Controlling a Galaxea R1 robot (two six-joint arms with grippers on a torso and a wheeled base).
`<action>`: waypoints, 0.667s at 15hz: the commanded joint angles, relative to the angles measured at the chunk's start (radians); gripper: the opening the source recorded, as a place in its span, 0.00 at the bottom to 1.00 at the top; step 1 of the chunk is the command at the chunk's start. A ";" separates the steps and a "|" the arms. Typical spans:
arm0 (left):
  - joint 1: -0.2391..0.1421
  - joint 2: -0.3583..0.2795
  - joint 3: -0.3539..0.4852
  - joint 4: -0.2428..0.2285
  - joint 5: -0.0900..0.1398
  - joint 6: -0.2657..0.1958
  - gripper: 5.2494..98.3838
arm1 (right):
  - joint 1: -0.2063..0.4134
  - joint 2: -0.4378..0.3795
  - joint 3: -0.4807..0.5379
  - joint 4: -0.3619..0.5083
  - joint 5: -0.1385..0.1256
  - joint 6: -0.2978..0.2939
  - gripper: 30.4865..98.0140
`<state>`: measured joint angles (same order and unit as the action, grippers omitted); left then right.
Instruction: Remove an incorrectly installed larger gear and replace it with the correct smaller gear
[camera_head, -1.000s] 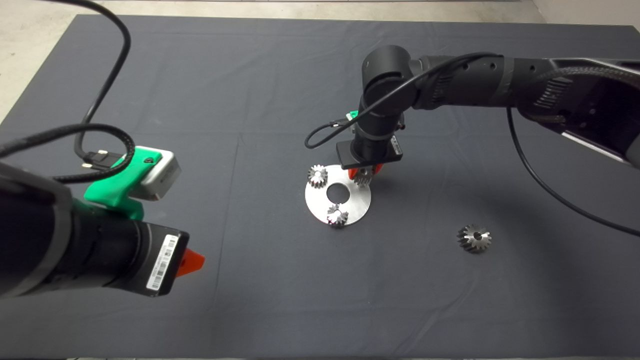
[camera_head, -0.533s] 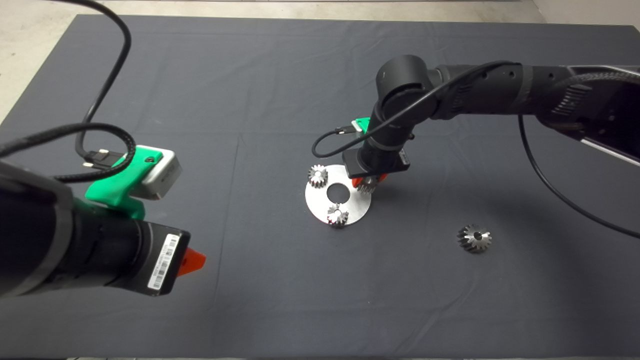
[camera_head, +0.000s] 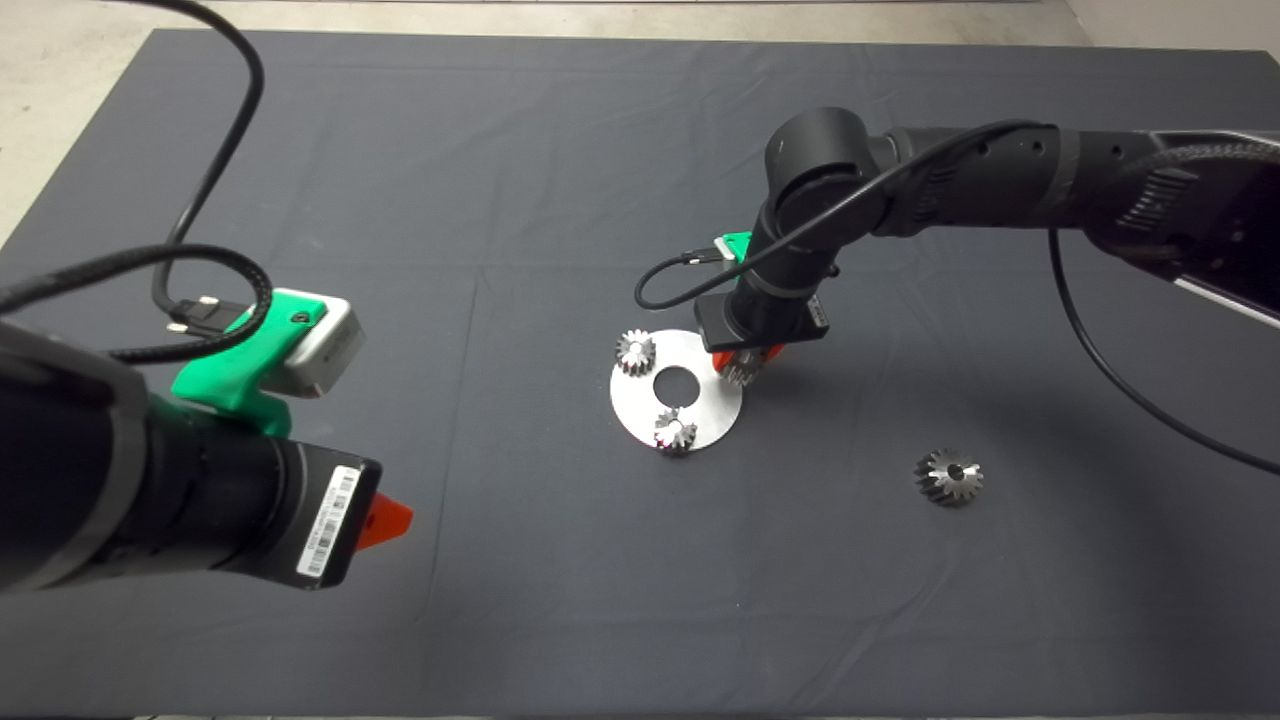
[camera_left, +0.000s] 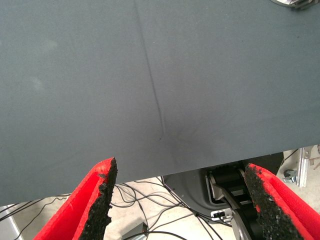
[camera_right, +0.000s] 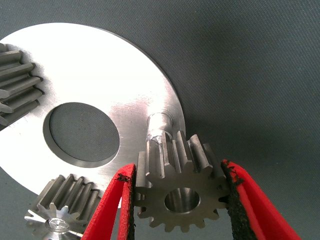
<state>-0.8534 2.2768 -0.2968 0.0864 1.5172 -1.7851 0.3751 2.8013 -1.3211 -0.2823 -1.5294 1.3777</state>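
The smaller gear (camera_right: 177, 192), a grey toothed pinion with a centre hole, sits between the red fingers of my right gripper (camera_right: 177, 200), which is shut on it. In the head view that smaller gear (camera_head: 741, 370) hangs at the right edge of the round steel plate (camera_head: 705, 405). A bare peg (camera_right: 160, 121) stands on the plate just beyond the gear. The larger gear (camera_head: 948, 476), wide with flared teeth, lies alone on the mat to the right. My left gripper (camera_left: 177, 200) is open and holds nothing, parked at the lower left (camera_head: 385, 520).
Two other small gears (camera_head: 636, 352) (camera_head: 676, 431) stand on the plate around its centre hole. The right arm's cable loops over the mat behind the plate. The left wrist view shows the mat's edge, with cables and a frame on the floor beyond.
The right arm has shifted rightward, carrying the small gear from over the plate's upper right part to its right edge. The left arm, the other gears and the larger gear have stayed put.
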 joint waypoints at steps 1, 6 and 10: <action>-0.010 -0.001 0.010 0.010 0.003 -0.004 0.63 | 0.078 0.005 0.051 0.000 -0.055 0.011 0.08; -0.010 -0.003 -0.017 0.036 0.011 0.013 0.63 | 0.102 0.048 0.011 0.000 -0.055 0.000 0.08; -0.010 -0.003 -0.024 0.053 0.011 0.004 0.63 | 0.108 0.079 -0.044 0.009 -0.055 -0.022 0.08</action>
<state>-0.8534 2.2741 -0.3091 0.1172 1.5196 -1.7755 0.4419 2.8485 -1.3105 -0.2789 -1.5306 1.3768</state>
